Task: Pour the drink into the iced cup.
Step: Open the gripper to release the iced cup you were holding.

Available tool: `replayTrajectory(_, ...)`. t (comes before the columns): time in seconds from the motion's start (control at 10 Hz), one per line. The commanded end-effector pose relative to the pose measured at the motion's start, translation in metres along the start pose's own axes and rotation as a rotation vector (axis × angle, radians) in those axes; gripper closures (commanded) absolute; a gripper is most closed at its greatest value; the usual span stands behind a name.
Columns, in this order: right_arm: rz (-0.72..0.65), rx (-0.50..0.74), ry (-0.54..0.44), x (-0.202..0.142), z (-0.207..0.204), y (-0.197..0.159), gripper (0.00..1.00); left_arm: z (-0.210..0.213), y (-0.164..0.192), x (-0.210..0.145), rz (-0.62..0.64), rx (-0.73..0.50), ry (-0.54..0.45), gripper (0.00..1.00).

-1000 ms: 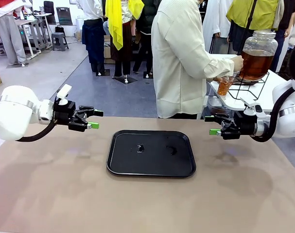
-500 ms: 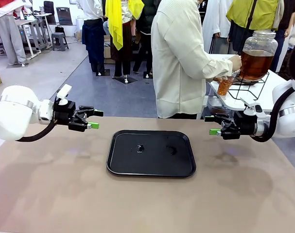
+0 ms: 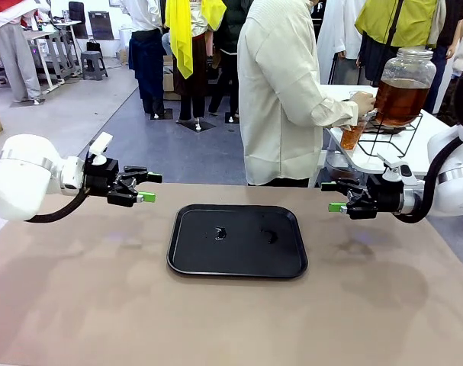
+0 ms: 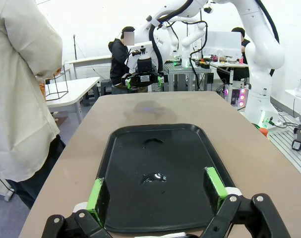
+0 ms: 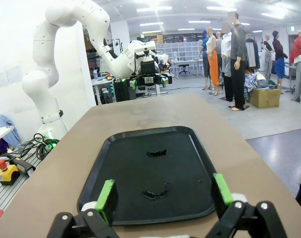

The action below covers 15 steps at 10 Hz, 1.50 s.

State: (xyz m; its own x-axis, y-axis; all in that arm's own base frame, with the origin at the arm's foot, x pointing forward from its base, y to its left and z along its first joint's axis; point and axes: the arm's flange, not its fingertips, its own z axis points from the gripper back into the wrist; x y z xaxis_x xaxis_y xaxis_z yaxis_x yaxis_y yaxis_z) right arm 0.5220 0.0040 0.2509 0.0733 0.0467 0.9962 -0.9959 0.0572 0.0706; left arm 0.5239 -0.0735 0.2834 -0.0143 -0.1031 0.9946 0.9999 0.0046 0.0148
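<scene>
Left claw (image 3: 146, 187) and right claw (image 3: 332, 196): jaws released, empty, held level above the worktop (image 3: 78, 305), facing inward from either side of the black tray (image 3: 237, 241). Beyond the tray's far right corner: person's hand (image 3: 363, 101) at the jar of amber drink (image 3: 403, 101), cup (image 3: 353, 133) just below.

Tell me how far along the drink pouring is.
Done: the cup already holds some amber drink. In hand: the person's hand is at the jar on the side table, cup held below it, so filling looks underway. Left: finishing the pour; the black tray holds no cup, just wet spots. The left gripper and right gripper hover open, holding nothing.
</scene>
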Motion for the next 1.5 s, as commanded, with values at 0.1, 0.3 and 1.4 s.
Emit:
replayTrajectory(0.1, 0.006, 0.001, 0.0, 0.0033, -0.0004, -0.0003, 0.0, -0.001, 0.0001, 0.0045, -0.001, 0.01, 0.001, 0.0)
replayTrajectory(0.3, 0.006, 0.001, 0.0, 0.0033, -0.0004, -0.0003, 0.0, -0.001, 0.0001, 0.0045, -0.001, 0.01, 0.001, 0.0)
replayTrajectory(1.4, 0.006, 0.001, 0.0, 0.0033, -0.0004, -0.0003, 0.0, -0.001, 0.0001, 0.0045, -0.001, 0.01, 0.001, 0.0)
